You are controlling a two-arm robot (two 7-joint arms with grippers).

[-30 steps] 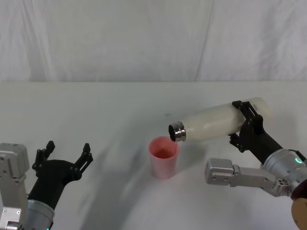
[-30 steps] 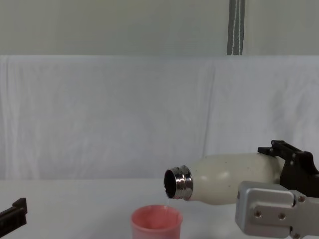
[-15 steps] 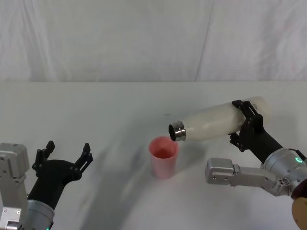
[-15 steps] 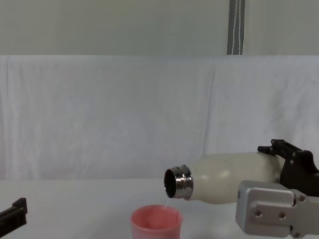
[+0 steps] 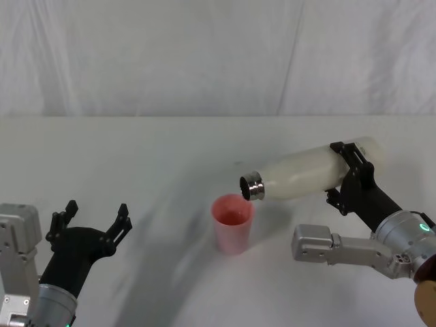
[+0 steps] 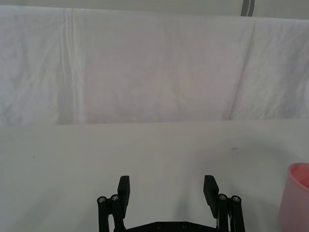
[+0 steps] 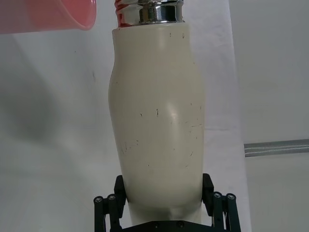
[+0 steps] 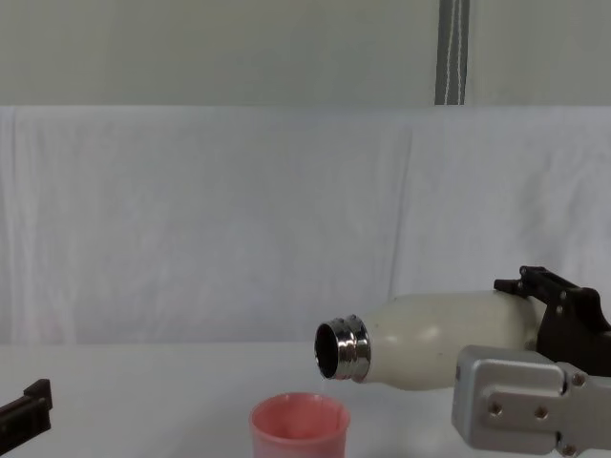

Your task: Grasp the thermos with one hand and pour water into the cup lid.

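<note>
Neck of the thermos (image 5: 310, 173) has stayed put since half a second ago; the bottle sits at the same tilt, mouth still aimed down-left. In the chest view a thin stream ran from the steel mouth into the cup half a second back; now I can't make out any stream under the mouth. My read: pour is tapering off or paused, and the arm is holding still.

Right tool (image 5: 351, 176) is clamped on the thermos near its base end, one black finger either side of the body as the right wrist view shows, holding it in the air above the counter (image 5: 136, 157). Threaded neck hangs just above and slightly right of the cup lid (image 5: 232, 223), not touching the rim.

Cup lid stands upright on the counter, same spot as before, no shift. Can't tell the fill level from here; inside looks pink, water not readable.

Left tool (image 5: 87, 231) parked low at the robot's left, fingers spread apart, nothing between them, unchanged. Well apart from the cup.

Otherwise nothing has moved: same grip point on the bottle, same arm posture.

If the cup has enough water, what remains is righting the thermos without dripping past the rim.
</note>
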